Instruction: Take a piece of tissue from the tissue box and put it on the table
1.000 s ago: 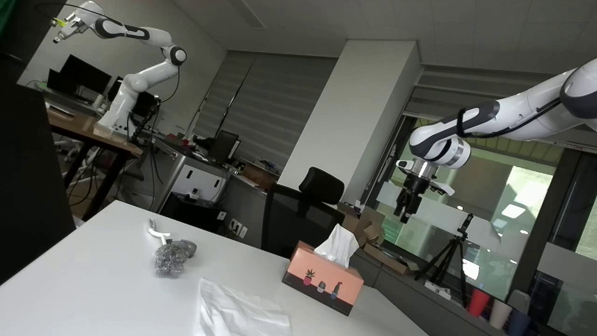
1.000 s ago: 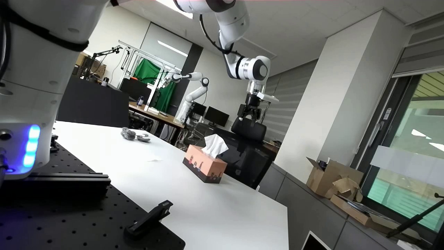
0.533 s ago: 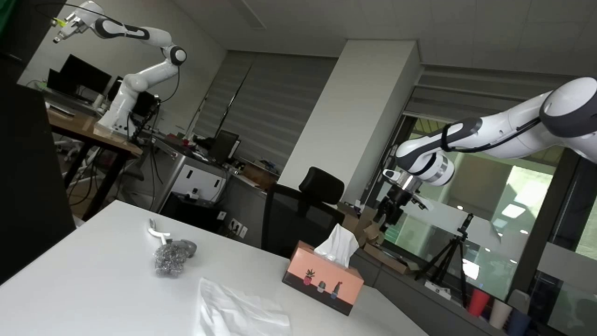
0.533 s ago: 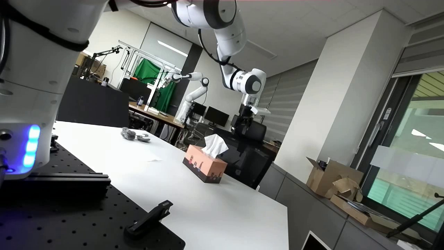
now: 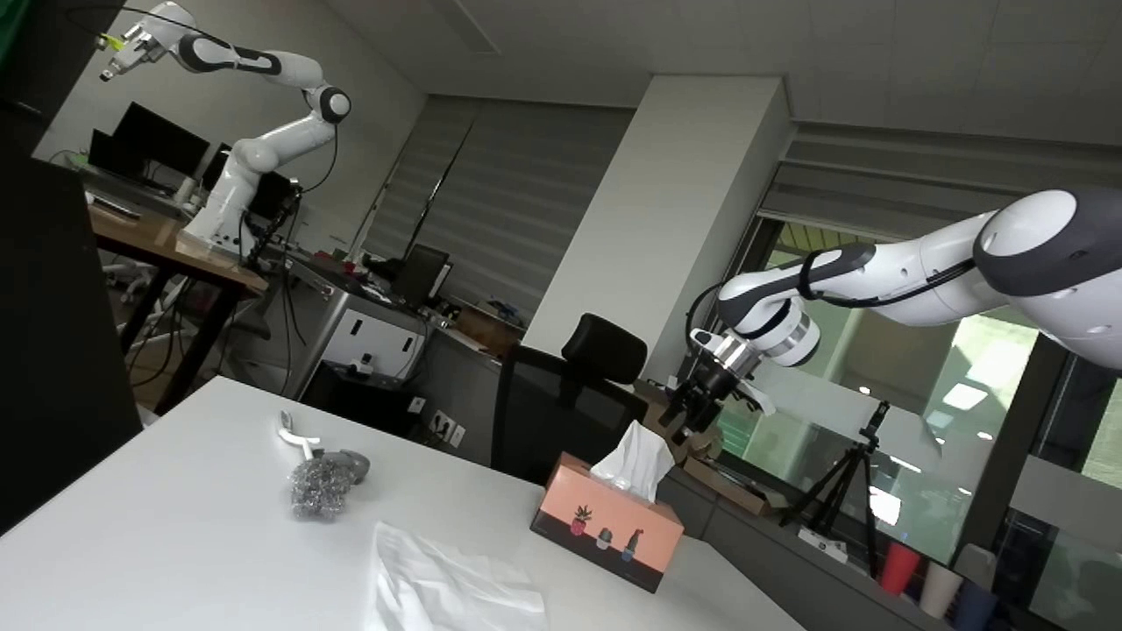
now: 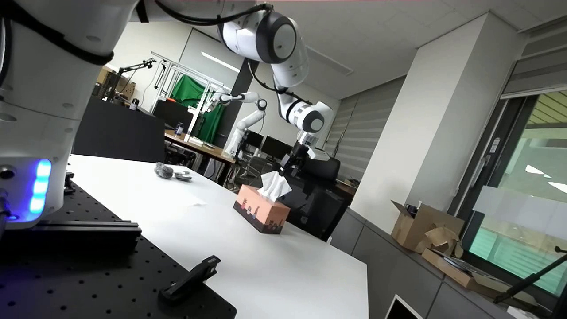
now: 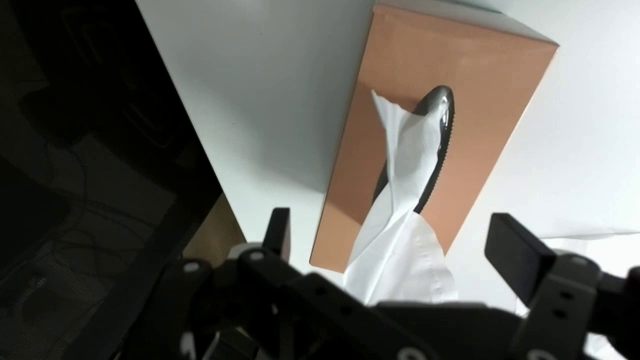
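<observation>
The black jaws were spread wide and tilted. In the wrist view, the creased white paper tissue (image 7: 407, 165) was framed between them; whether it was touched could not be told. It was seen rising from the coral-orange rectangular cardboard tissue box (image 7: 480, 130), which was set on the smooth white desk (image 5: 202, 526). A flattened white tissue sheet (image 5: 456, 587) was spread near the box.
</observation>
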Available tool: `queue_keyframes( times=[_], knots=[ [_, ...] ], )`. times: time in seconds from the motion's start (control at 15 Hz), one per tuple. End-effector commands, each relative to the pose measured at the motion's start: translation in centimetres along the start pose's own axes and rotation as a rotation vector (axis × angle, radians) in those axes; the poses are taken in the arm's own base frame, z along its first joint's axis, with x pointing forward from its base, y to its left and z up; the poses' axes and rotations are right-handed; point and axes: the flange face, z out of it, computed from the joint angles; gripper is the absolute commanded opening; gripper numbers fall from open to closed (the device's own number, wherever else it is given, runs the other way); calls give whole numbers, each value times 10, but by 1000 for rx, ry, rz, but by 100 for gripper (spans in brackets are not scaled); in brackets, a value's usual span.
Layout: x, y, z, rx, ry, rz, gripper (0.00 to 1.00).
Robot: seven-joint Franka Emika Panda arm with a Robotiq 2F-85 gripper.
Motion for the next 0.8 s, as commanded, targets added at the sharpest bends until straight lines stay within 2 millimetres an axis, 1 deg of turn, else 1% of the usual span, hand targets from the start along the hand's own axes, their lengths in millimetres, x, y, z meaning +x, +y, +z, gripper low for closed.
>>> queue_keyframes(
  times=[0.0, 0.13, 0.2, 0.27, 0.4, 0.6, 0.73],
  knots=[
    [5, 8, 7, 22, 43, -17, 100],
    [8, 7, 14, 45, 47, -11, 100],
    [8, 7, 17, 53, 46, -2, 75],
    [8, 6, 19, 63, 50, -2, 73],
    [8, 6, 20, 78, 50, 7, 60],
    [6, 7, 19, 98, 46, 9, 37],
    [6, 7, 17, 111, 38, 9, 25]
  ],
)
